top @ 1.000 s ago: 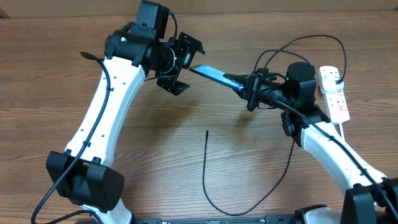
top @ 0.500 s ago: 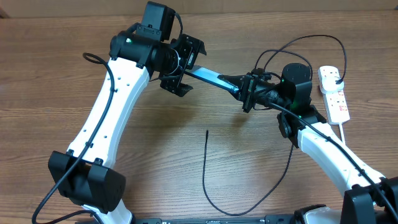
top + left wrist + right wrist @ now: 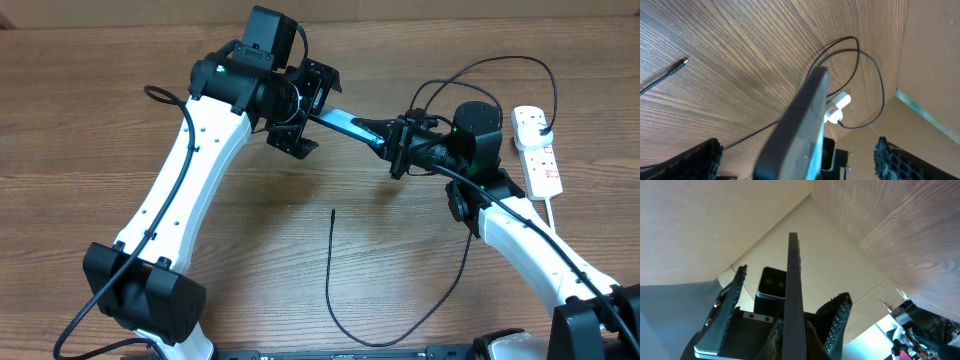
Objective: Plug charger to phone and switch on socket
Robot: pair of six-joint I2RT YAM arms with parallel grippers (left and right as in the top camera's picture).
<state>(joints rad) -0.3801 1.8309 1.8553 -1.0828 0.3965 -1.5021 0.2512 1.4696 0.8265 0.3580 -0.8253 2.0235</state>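
Observation:
The phone [image 3: 346,125], blue-teal screen up, hangs above the table with my right gripper [image 3: 381,133] shut on its right end. My left gripper [image 3: 308,111] stands open around the phone's free left end, its fingers apart from it on both sides. In the left wrist view the phone [image 3: 800,120] runs edge-on between the wide fingers [image 3: 687,162]. In the right wrist view the phone [image 3: 794,280] is pinched edge-on. The charger's tip [image 3: 333,212] lies loose on the wood, and its cable loops round to the white socket [image 3: 538,150] at the far right.
A cardboard wall [image 3: 420,8] closes the table's back edge. The charger cable [image 3: 345,335] [image 3: 500,62] sweeps close to the front edge and arcs again behind the right arm. The socket's white cord [image 3: 553,212] trails toward the front right.
My left gripper has moved right, and its open fingers now straddle the phone's free end. The right gripper with the phone shifted slightly left early on, then held still.

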